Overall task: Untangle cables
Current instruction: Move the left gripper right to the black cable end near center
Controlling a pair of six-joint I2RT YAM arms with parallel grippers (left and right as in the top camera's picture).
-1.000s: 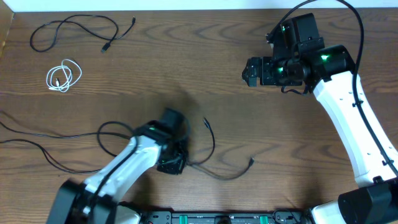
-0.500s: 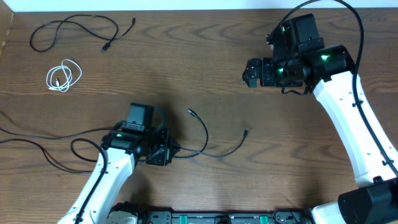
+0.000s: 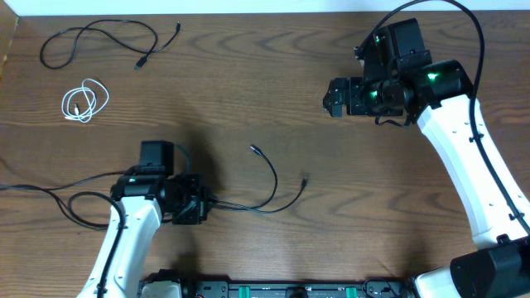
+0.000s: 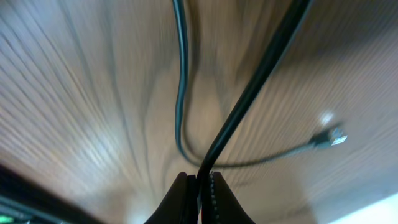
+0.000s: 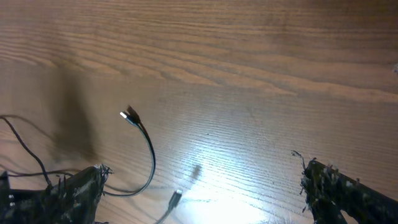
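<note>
- dark wood-grain table (image 3: 248, 83) carries everything; the left claw (image 3: 199, 205) sits low near the front edge, pinched fully closed on a thin black cable (image 4: 252, 93).
- the left wrist view shows that cable running straight out from between the closed tips, with a second strand curving beside it and a small plug end (image 4: 328, 138) lying on the wood beyond.
- from overhead, the held cable trails right of the claw in a loose arc, both plug ends free on the table. more black cord runs left past the arm, and i cannot tell if it is the same one.
- the right claw (image 3: 335, 97) hangs over the far right of the table, jaws spread wide with nothing in them, well apart from any cable.
- a white coiled cable (image 3: 85, 101) and another black cable (image 3: 141, 63) lie apart at the far left corner, already separate.
- to do this step well, i judge: drag low and steady so the arc straightens rather than whips, watch for the strands crossing, and stop short of the white coil so nothing re-tangles.
- a slipped pinch seems the main risk on so thin a cord.
- no brand, label or writing can be read in any view.
</note>
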